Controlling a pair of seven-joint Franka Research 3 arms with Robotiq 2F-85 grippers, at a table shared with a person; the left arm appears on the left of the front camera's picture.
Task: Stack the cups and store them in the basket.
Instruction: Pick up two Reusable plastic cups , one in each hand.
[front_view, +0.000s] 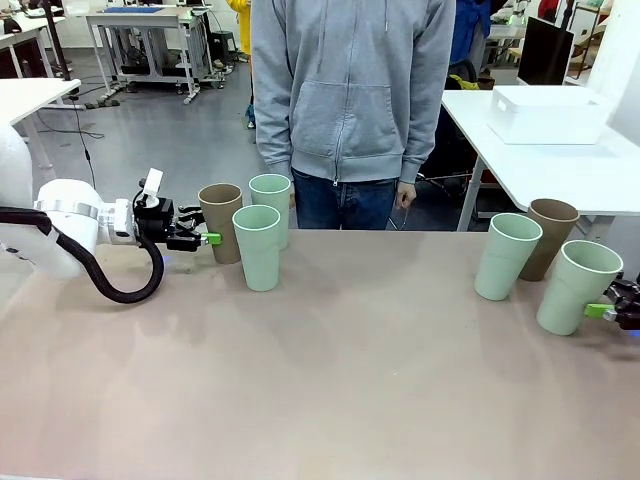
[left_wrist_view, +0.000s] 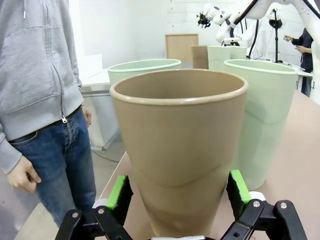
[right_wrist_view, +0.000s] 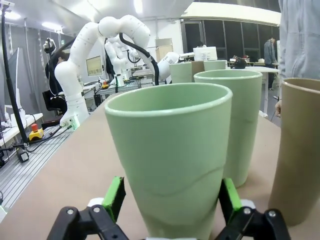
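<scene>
Two groups of cups stand on the table. At the left are a tan-brown cup (front_view: 220, 222) and two mint cups (front_view: 270, 205) (front_view: 257, 246). My left gripper (front_view: 205, 238) is open, and in the left wrist view its green pads (left_wrist_view: 118, 197) stand on either side of the brown cup (left_wrist_view: 180, 150). At the right are a mint cup (front_view: 506, 256), a brown cup (front_view: 548, 238) and a nearer mint cup (front_view: 576, 286). My right gripper (front_view: 610, 311) is open around that nearer mint cup (right_wrist_view: 170, 155), low on its wall. The white basket (front_view: 548, 113) sits on a separate white table at the back right.
A person in a grey hoodie (front_view: 350, 90) stands at the table's far edge, hands hanging down. Beside the straddled cups stand close neighbours: a mint cup (left_wrist_view: 262, 115) on the left side, a mint cup (right_wrist_view: 240, 120) and a brown cup (right_wrist_view: 297, 150) on the right side.
</scene>
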